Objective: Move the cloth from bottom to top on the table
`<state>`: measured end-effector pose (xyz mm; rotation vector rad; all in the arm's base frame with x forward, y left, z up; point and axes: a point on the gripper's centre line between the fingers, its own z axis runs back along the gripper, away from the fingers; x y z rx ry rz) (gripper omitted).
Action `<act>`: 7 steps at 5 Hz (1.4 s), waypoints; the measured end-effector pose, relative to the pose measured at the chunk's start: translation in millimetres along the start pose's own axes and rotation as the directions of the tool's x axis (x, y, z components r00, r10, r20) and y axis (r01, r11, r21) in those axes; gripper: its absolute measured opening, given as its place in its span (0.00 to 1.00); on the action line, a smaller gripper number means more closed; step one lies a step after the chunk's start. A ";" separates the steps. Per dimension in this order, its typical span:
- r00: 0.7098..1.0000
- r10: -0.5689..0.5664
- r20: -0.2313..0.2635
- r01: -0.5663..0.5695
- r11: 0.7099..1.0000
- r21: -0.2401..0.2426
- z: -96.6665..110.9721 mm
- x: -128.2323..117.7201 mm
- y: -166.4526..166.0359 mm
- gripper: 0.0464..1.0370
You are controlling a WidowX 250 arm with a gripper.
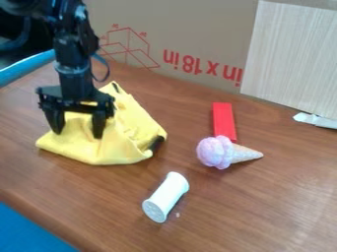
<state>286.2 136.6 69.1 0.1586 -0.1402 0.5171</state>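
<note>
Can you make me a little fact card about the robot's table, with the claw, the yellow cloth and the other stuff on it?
claw: black gripper, pointing down at the cloth, fingers spread apart
cloth: yellow cloth, crumpled, on the picture's left side
ice cream: toy cone with a pink scoop, lying on its side
red thing: flat red block, just behind the scoop
white thing: white cylinder, lying down, nearer the camera
table: brown wood

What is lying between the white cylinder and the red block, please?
In the camera view, a toy ice cream cone lies there, its pink scoop at the near end of the red block; brown table separates it from the white cylinder.
</note>
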 end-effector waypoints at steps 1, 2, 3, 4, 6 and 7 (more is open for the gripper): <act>0.997 0.067 0.030 -0.067 0.998 -0.003 7.4 26.7 6.7 0.96; 0.989 0.141 0.040 -0.141 0.990 -0.005 8.8 47.4 16.5 0.96; 0.981 0.187 0.050 -0.187 0.982 -0.013 14.5 59.9 23.0 0.96; 0.984 0.179 0.003 -0.179 0.984 -0.005 14.6 52.5 23.0 0.96; 0.984 -0.009 -0.176 -0.010 0.994 -0.110 49.7 15.4 6.5 0.96; 0.993 -0.071 -0.098 0.059 0.991 -0.121 86.7 9.3 11.4 0.96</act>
